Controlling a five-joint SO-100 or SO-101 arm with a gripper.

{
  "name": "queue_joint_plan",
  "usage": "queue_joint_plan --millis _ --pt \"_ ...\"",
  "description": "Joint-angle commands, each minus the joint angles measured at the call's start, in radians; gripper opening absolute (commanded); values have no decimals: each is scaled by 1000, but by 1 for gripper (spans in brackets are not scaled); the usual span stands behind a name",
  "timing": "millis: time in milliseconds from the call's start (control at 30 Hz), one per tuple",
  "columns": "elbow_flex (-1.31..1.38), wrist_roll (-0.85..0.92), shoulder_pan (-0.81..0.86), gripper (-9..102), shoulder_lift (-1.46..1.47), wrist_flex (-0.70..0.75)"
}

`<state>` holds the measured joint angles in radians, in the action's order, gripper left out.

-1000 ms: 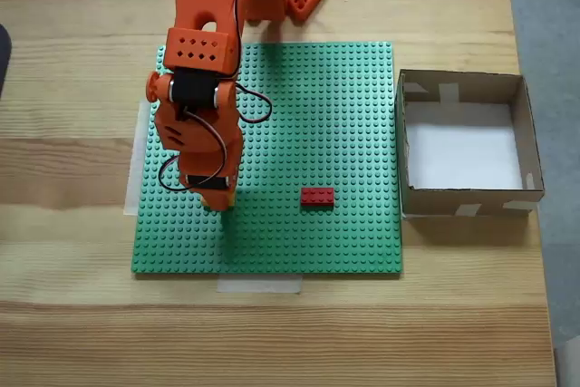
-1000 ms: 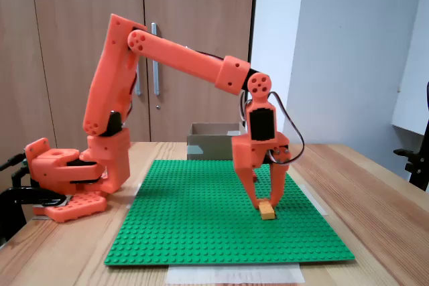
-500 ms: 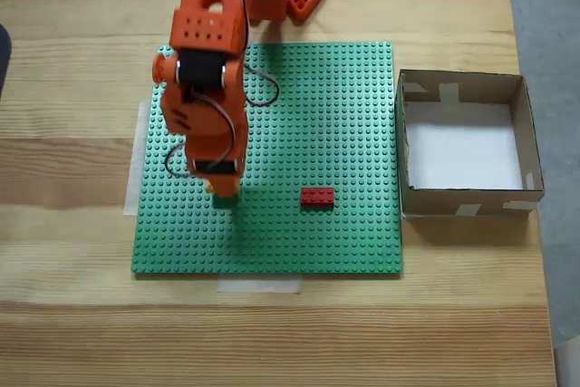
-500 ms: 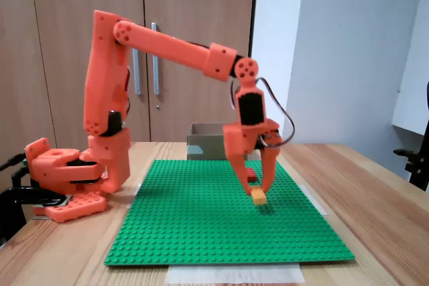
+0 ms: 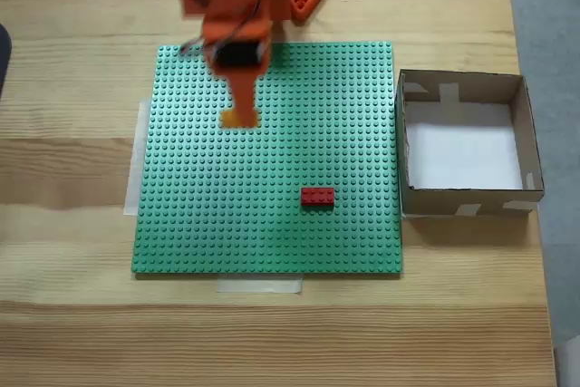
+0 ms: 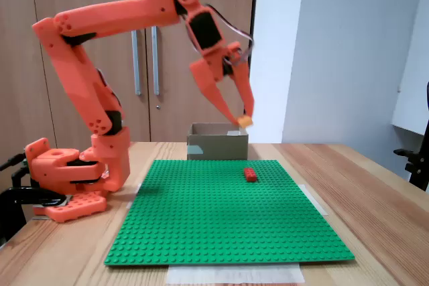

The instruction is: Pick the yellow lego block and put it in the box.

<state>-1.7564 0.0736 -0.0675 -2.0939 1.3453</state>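
Observation:
The yellow lego block [image 6: 245, 121] hangs high above the green baseplate [image 6: 221, 212], pinched at the tips of my orange gripper [image 6: 241, 118], which is shut on it. From above, the gripper [image 5: 241, 118] shows over the far left part of the baseplate [image 5: 272, 215], and the block peeks out at its tip [image 5: 241, 120]. The box [image 5: 468, 142] stands to the right of the baseplate in that view, its white floor bare; from the side it is the box [image 6: 216, 143] behind the plate, beyond the gripper.
A red brick [image 5: 317, 196] sits on the baseplate toward its right front, also the red brick [image 6: 250, 174] in the side view. The arm's orange base [image 6: 67, 179] stands at the plate's far edge. Pale tape [image 5: 259, 285] holds the plate on the wooden table.
The arm has lifted the yellow block off the baseplate and raised it high, drawing back toward its base. The red brick and the box have not moved.

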Motion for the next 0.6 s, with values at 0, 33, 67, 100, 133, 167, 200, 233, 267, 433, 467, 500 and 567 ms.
queue_joint_plan --millis 0,33,67,100,133,167,200,233,267,433,467,500,567 --pt "8 -29 -95 -1 -123 46" --pt "8 -37 -130 -1 -140 54" --pt "8 -40 -163 -1 -149 58" --pt "6 -57 -256 -1 -153 55" --pt "5 -64 -285 -1 -153 44" --pt "-2 -71 -319 -1 -153 35" --pt "-8 -71 -357 -1 -153 25" --pt "-11 -81 -393 -1 -153 12" --pt "-11 -92 -428 -1 -153 8" --pt "-12 -120 -584 -1 -146 -20" --pt "-12 -124 -604 -1 -141 -32" --pt "-12 -124 -627 -1 -140 -43" --pt "-12 -130 -669 -1 -126 -71"
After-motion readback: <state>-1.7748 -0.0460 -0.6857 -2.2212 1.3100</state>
